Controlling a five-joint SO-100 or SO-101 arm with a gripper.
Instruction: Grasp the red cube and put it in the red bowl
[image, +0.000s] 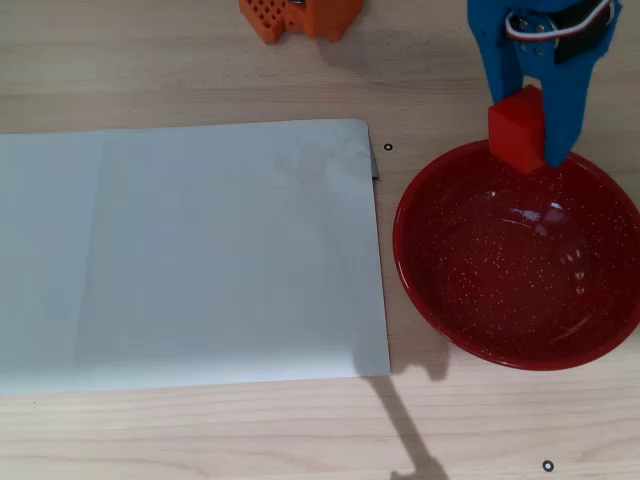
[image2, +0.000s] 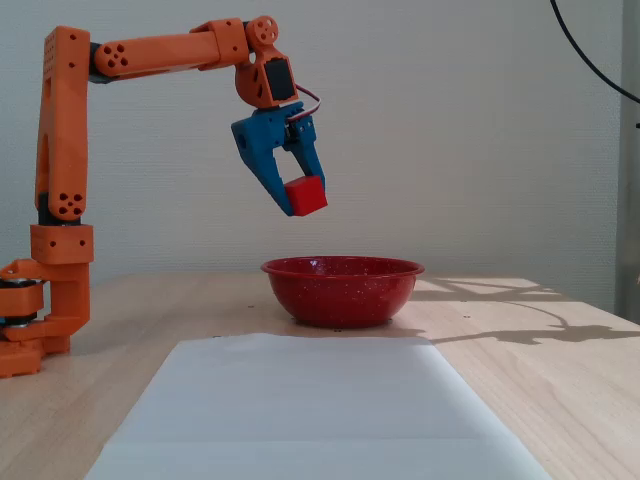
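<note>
The desk (image: 200, 60) carries a white paper sheet (image: 190, 255), with the red bowl (image: 520, 255) just beside the sheet's right edge in the overhead view. The orange arm (image2: 60, 150) reaches out high above the desk. Its blue tool (image2: 300, 200) clamps the red cube (image: 517, 130) in the air, over the bowl's far rim.

The overhead view looks straight down, close to the counter (image: 200, 60), framing the white paper sheet (image: 190, 250) and the red bowl (image: 520, 255). The fixed view sits low at counter height, farther back, facing the wall (image2: 460, 120) along the sheet's length; both share sheet, bowl and end effector (image: 530, 150)
</note>
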